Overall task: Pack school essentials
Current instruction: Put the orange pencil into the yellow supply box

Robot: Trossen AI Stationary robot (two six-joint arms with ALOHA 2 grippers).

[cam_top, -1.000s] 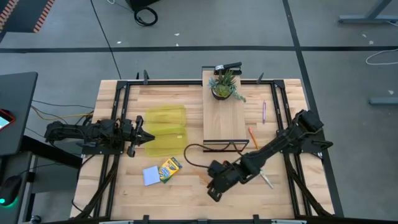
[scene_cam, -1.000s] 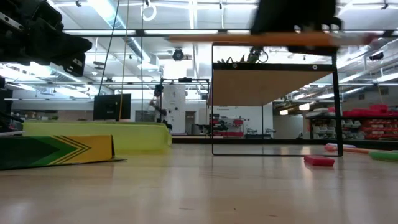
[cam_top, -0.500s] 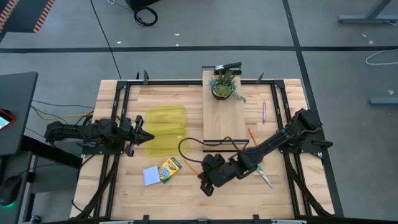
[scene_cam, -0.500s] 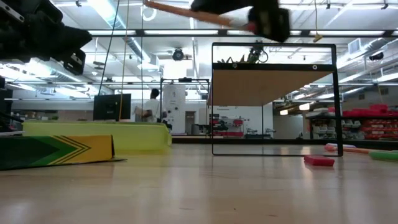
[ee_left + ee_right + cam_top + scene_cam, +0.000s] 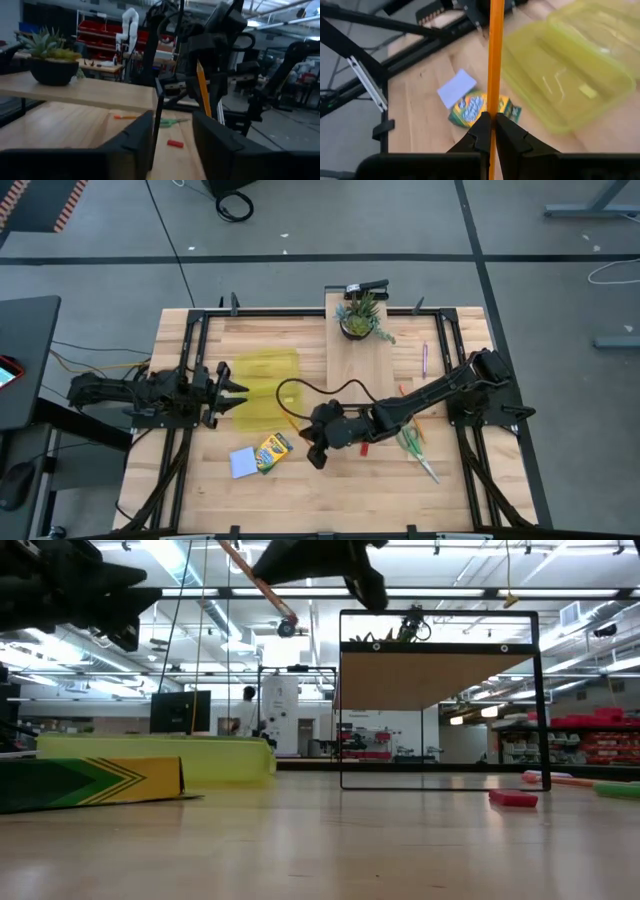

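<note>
The orange pencil (image 5: 494, 60) is held clamped in the right gripper (image 5: 318, 442) above the worktop's middle, near the yellow case (image 5: 262, 388), while the left gripper (image 5: 238, 390) is kept open at the case's left edge.

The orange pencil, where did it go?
The orange pencil is up in the air, pinched in the right gripper near the table's middle, just beside the yellow case and above the crayon box.
</note>
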